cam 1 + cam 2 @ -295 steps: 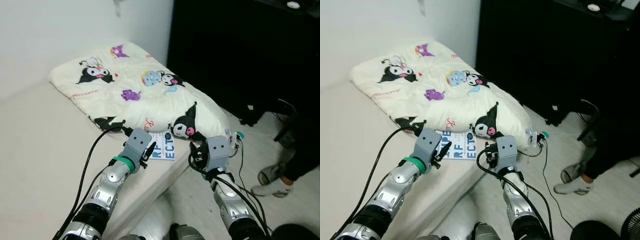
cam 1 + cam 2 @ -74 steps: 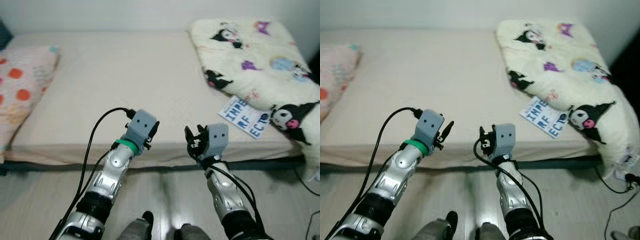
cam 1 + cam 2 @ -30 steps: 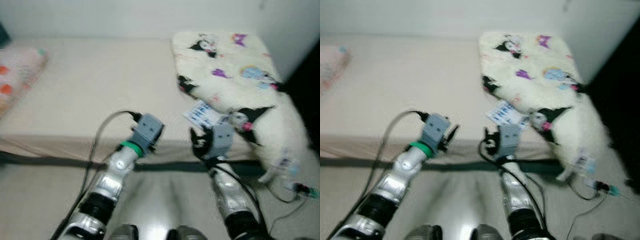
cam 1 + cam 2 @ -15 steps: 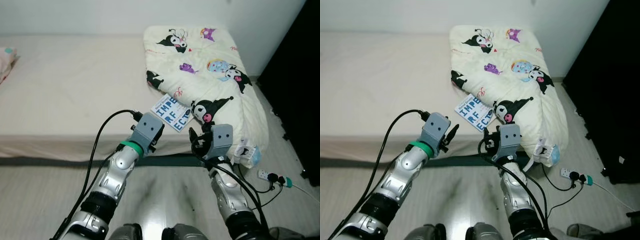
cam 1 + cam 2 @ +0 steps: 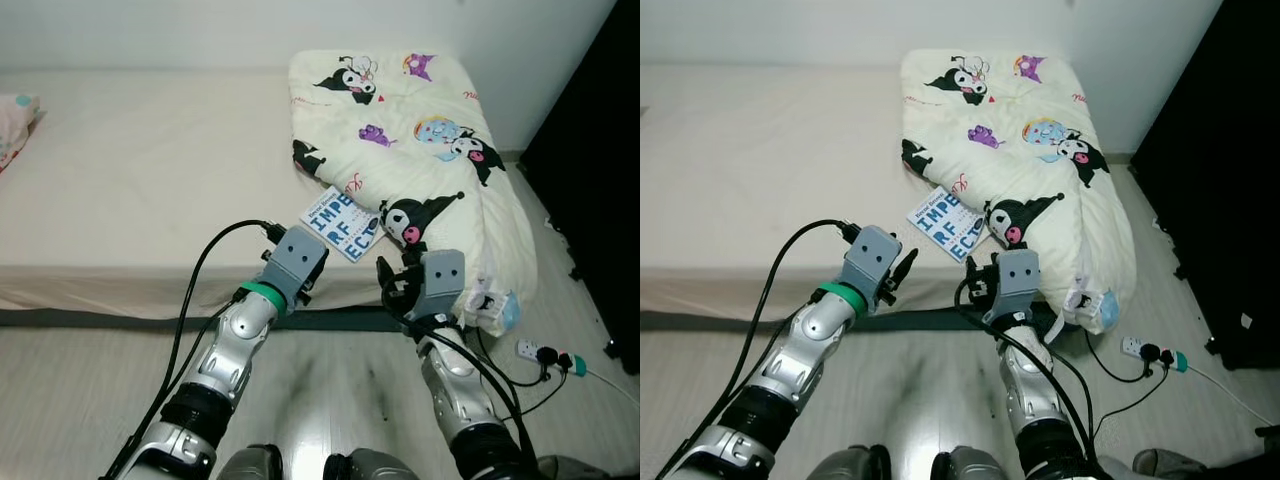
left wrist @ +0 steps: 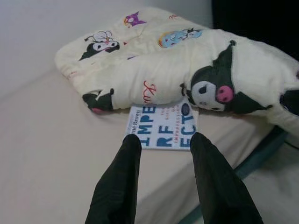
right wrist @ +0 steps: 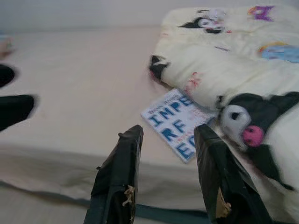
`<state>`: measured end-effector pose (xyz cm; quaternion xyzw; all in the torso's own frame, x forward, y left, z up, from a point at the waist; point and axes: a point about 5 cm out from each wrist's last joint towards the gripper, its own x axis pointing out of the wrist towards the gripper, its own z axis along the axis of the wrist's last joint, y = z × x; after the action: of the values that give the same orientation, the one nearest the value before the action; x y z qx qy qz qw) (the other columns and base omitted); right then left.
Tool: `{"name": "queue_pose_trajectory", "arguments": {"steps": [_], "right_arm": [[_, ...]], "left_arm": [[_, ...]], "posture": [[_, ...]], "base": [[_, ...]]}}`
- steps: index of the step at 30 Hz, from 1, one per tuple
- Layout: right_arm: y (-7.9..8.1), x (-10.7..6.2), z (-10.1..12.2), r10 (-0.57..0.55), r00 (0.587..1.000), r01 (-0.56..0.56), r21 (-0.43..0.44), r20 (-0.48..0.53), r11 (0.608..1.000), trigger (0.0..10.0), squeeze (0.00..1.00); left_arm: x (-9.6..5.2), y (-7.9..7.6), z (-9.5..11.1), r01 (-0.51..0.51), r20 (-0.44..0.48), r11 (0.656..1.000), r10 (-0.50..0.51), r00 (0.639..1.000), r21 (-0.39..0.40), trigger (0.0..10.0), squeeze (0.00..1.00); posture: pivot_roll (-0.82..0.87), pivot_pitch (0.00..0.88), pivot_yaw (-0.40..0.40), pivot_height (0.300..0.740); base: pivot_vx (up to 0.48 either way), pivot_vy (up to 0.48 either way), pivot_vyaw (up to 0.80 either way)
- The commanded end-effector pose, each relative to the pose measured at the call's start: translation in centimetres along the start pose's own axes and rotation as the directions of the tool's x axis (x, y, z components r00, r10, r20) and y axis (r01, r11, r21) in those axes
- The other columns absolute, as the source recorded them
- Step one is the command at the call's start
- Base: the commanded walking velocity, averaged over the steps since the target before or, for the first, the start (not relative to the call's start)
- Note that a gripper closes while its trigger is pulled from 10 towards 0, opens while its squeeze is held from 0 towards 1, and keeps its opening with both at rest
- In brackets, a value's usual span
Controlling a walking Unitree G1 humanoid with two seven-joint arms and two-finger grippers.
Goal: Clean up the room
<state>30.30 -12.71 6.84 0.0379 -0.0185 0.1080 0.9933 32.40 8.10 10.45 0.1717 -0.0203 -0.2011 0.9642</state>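
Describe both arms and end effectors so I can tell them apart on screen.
Both arms are silver metal with black joints and grey box-shaped wrist housings. The left arm has a green band below its wrist and a looping black cable. The right arm carries a tangle of black cables. Each end effector has two long black fingers.

wall: plain white wall (image 5: 200, 30) behind the bed
bed: low, beige mattress (image 5: 130, 170) on a dark base (image 5: 100, 318)
floor: pale wood-grain floor (image 5: 80, 400), glossy, with a soft sheen of light
right side: tall black furniture (image 5: 1210, 180) beside the bed
floor clutter: white power strip (image 5: 1137, 349) with cable (image 5: 1230, 385) near the black furniture
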Motion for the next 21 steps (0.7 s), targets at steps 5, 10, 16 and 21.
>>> {"name": "queue_pose_trajectory", "arguments": {"steps": [5, 10, 16, 21], "right_arm": [[-0.37, -0.34, -0.51, -0.012, 1.000, 0.012, -0.004, -0.027, 1.000, 10.0, 0.00], [-0.38, -0.35, -0.54, -0.012, 1.000, 0.012, -0.005, -0.029, 1.000, 10.0, 0.00], [-0.38, -0.34, -0.51, -0.011, 1.000, 0.011, -0.005, -0.028, 1.000, 10.0, 0.00], [-0.36, -0.36, -0.52, -0.009, 1.000, 0.009, -0.004, -0.028, 1.000, 10.0, 0.00]], "left_arm": [[-0.16, -0.42, -0.53, 0.010, -0.019, 1.000, -0.010, 1.000, -0.004, 10.0, 0.00], [-0.15, -0.40, -0.55, 0.007, -0.021, 1.000, -0.007, 1.000, -0.004, 10.0, 0.00], [-0.16, -0.38, -0.59, -0.002, -0.025, 1.000, 0.001, 1.000, -0.026, 10.0, 0.00], [-0.20, -0.39, -0.55, 0.002, -0.021, 1.000, -0.002, 1.000, -0.030, 10.0, 0.00]], "posture": [[-0.05, 0.047, 0.070, 0.740], [-0.05, 0.048, 0.068, 0.740], [-0.05, 0.049, 0.068, 0.740], [-0.05, 0.048, 0.069, 0.740]], "base": [[0.458, 0.000, 0.00], [0.452, 0.000, 0.00], [0.135, 0.000, 0.00], [0.000, 0.000, 0.00]]}}
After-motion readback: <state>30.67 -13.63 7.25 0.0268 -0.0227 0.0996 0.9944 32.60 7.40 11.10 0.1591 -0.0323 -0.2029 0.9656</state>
